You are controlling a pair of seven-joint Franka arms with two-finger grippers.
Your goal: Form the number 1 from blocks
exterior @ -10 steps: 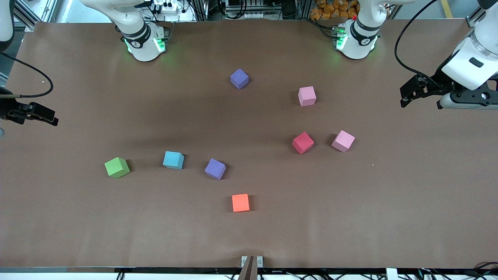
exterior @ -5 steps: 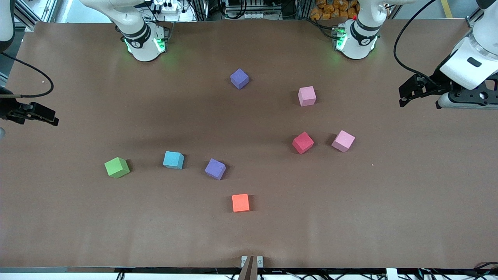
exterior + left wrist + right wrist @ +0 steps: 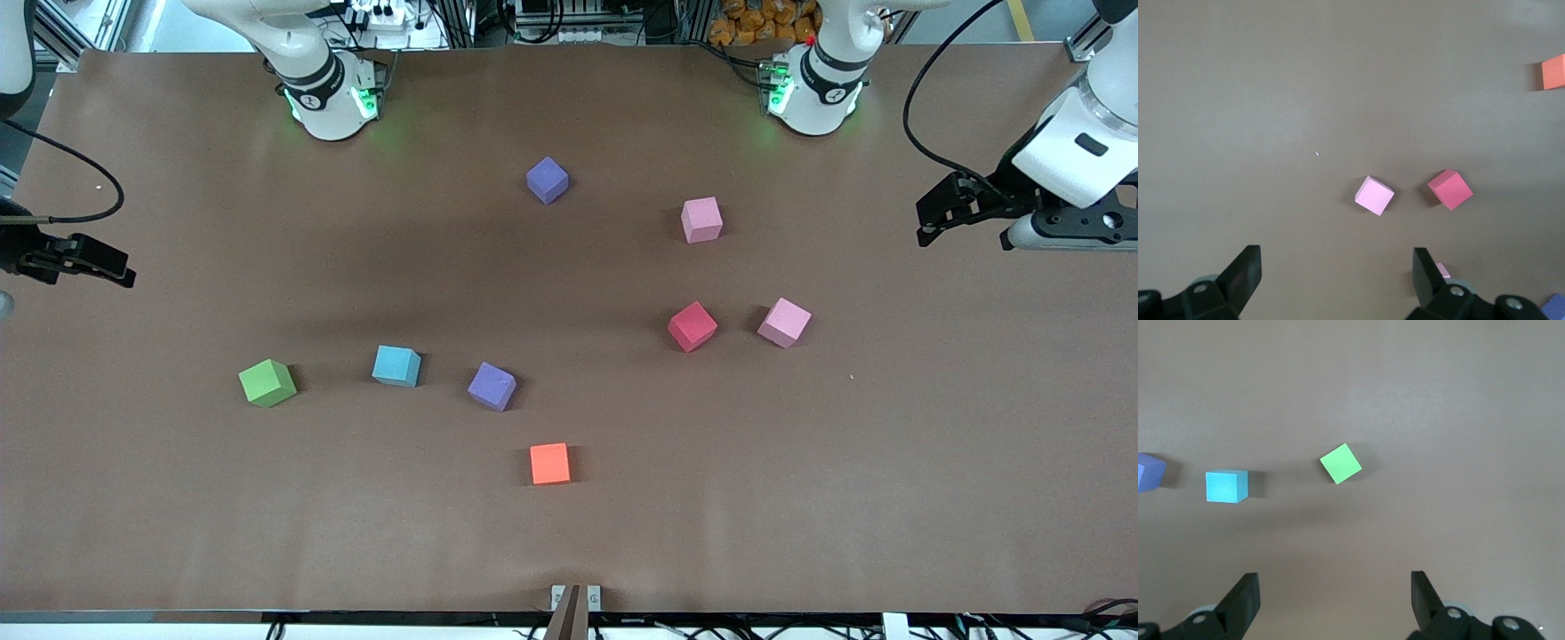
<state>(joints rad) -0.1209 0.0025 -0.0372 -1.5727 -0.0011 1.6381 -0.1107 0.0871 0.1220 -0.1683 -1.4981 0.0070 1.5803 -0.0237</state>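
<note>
Broadly, the brown surface carries everything loose: eight blocks scattered singly, none touching, no figure begun. Judged start of task.

Left gripper hangs over the left arm's end of the surface, fingers spread wide, nothing between them. Right gripper hangs over the right arm's end, fingers likewise wide and empty. Both parked outward, likely to keep the middle unshadowed and each arm facing its own share of blocks.

Blocks toward the right arm's end: green block, light blue block beside it, purple block next along. Orange block sits nearest the front camera, mid-surface. Second purple block lies farthest from the camera, between the bases. Toward the left arm's end: pink block; red block with second pink block near it, a gap between.

Room: a wide bare band runs along the camera-side edge, and more at both ends. Every block stands well in from any edge and clear of its neighbours, so fingers should fit around each. The centre looks the natural spot for the column.
</note>
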